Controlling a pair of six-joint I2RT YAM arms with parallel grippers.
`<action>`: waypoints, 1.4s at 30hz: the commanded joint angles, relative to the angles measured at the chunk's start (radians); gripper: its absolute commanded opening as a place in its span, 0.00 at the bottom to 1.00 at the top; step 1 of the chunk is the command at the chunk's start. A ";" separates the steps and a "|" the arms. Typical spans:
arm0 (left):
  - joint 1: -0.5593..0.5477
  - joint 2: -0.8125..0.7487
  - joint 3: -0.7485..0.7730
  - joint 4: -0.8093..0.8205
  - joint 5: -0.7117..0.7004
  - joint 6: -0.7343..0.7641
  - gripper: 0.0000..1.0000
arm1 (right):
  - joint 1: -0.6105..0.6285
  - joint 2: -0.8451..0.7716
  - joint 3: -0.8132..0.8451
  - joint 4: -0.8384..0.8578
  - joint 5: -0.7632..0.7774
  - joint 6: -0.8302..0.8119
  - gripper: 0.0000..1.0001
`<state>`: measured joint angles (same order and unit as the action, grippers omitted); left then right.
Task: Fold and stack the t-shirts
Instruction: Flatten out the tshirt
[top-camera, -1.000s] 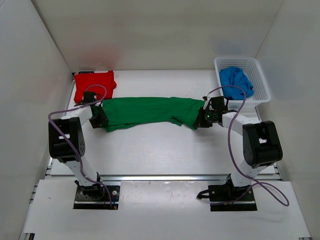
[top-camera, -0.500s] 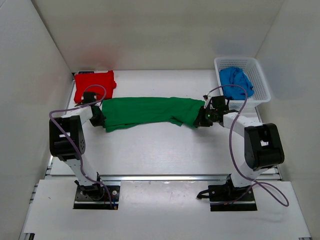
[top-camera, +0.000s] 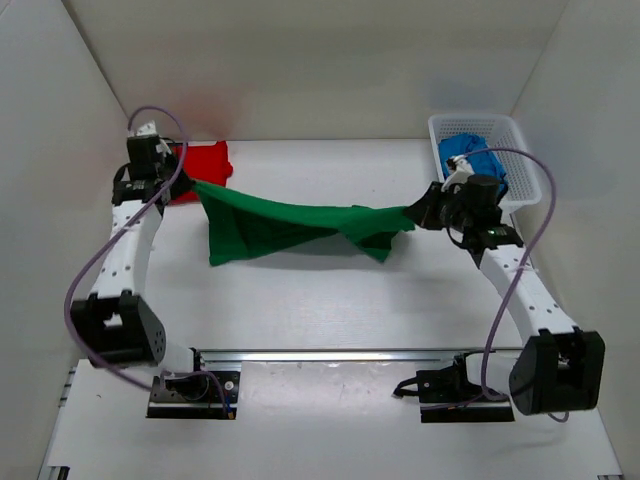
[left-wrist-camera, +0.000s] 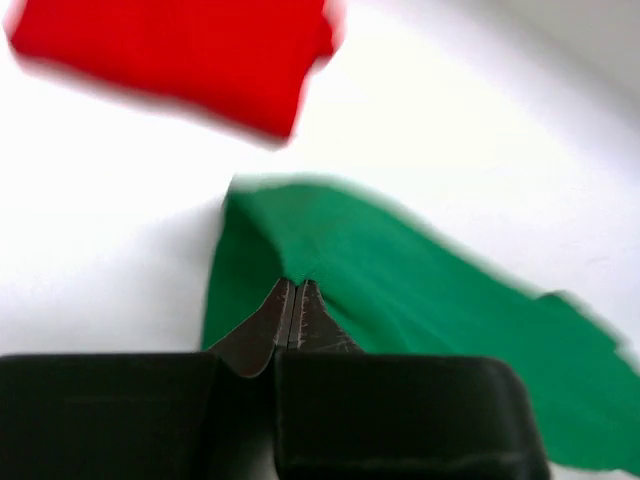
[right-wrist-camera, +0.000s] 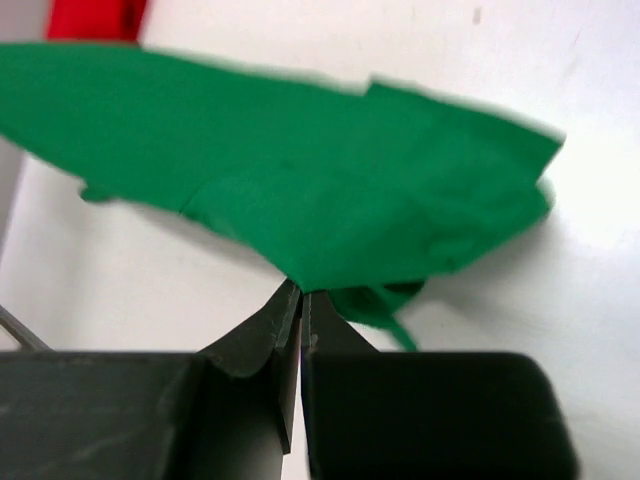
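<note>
- Top view: the green t-shirt (top-camera: 290, 225) hangs stretched over the table (top-camera: 320, 300) between the left gripper (top-camera: 190, 183) and the right gripper (top-camera: 414, 212). The red t-shirt (top-camera: 207, 160) lies far left. Lift both ends evenly.
- Left wrist: jaws clenched on a green corner. Hold tension.
- Right wrist: jaws clenched on the opposite edge. Loose folds hang near; shake them flat.

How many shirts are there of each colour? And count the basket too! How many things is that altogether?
red t-shirt: 1
green t-shirt: 1
blue t-shirt: 1
white basket: 1
Total: 4 things (3 t-shirts and 1 basket)
</note>
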<state>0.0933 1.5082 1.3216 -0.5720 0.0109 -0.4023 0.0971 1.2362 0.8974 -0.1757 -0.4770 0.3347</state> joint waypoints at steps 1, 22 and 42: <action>0.006 -0.169 0.103 -0.029 0.055 -0.019 0.00 | -0.054 -0.101 0.072 0.047 -0.060 0.038 0.00; -0.329 -0.655 0.456 -0.137 -0.254 -0.079 0.00 | -0.295 -0.526 0.557 -0.088 -0.189 0.188 0.00; -0.093 0.074 0.006 0.311 -0.068 -0.095 0.07 | -0.030 0.729 0.921 0.076 -0.084 0.055 0.01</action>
<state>-0.0254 1.4639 1.2396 -0.3225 -0.1127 -0.5102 0.0380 1.7927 1.6039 -0.1066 -0.5987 0.4629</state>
